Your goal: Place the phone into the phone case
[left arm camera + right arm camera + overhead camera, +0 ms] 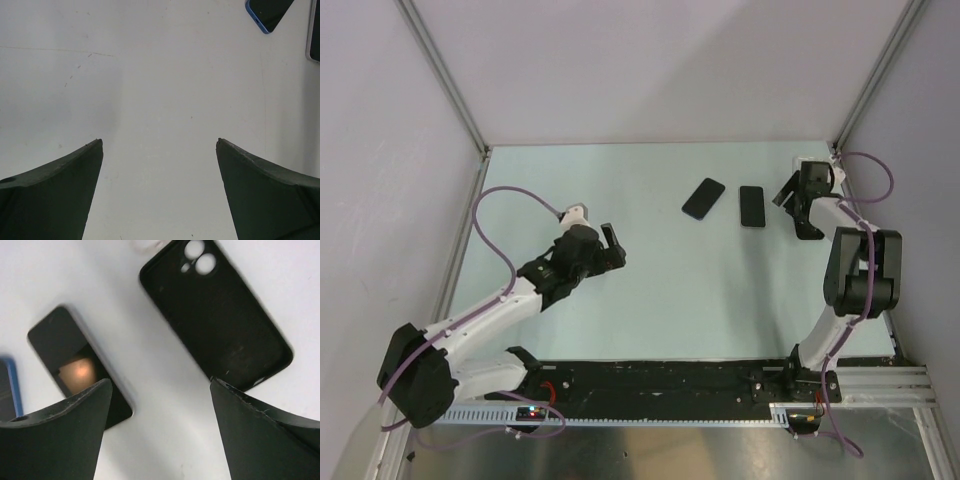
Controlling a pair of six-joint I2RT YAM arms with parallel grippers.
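While the left gripper point(160, 145) and right gripper point(160, 382) both hang spread and empty, only one wrist finds the case.
From above we see the blue-edged phone point(703, 198) and grey-rimmed phone point(751, 206) side by side, with the right arm beside them. Our left wrist catches just their corners. Our right wrist shows the black phone case point(215, 315) lying flat just right of the grey-rimmed phone, not touching it, and a pale see-through edge point(148, 245) above that we cannot identify.

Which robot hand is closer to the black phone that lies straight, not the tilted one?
Right. The right hand sits just beside that phone, towards the right wall. The left hand is much farther off on its other side, beyond the tilted phone.
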